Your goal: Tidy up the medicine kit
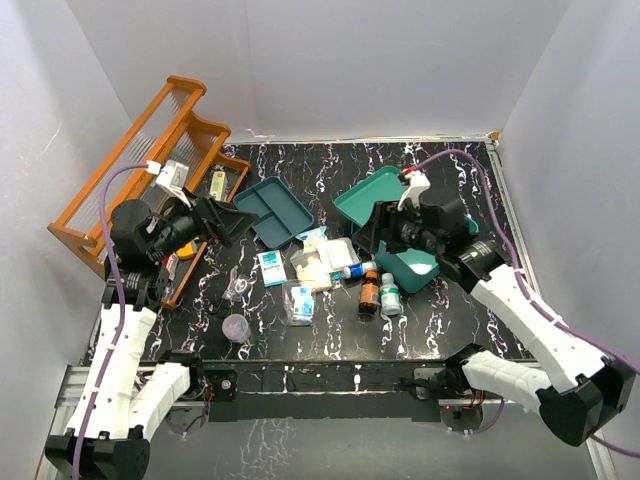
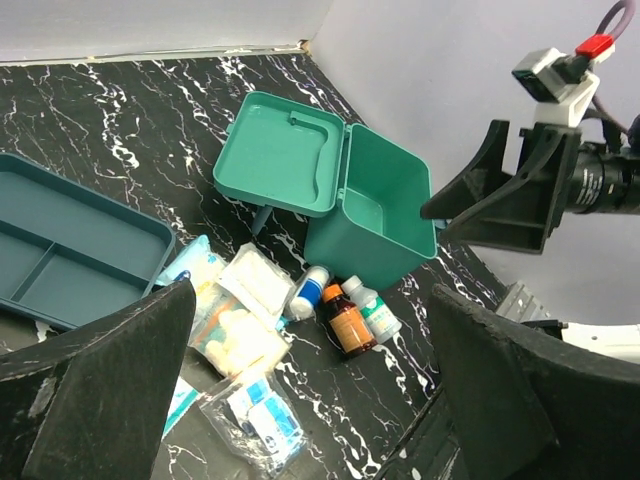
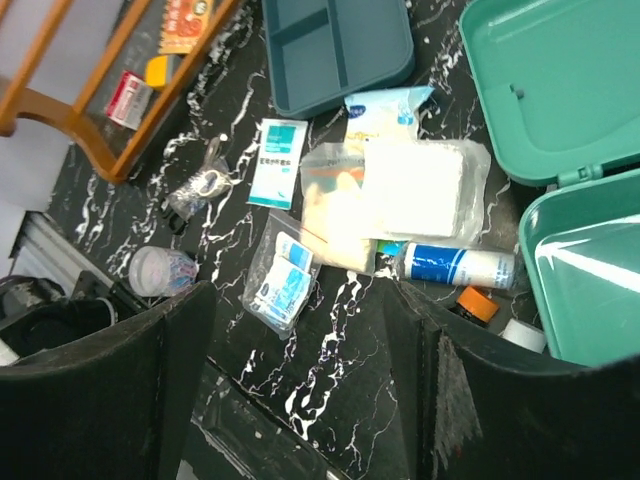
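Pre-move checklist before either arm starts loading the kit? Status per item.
1. Lid open: ok. The medicine kit has its lid folded back.
2. Box interior free: ok. Nothing shows inside in the left wrist view.
3. Tray removed: ok. The insert tray lies on the table apart from the box, compartments bare.
4. State of the left tool: ok, open and empty.
5. State of the right tool: ok, open and empty.
6. Finger room at the bottles: not ok. The brown bottle and white bottle sit side by side with no visible gap, close to the box.
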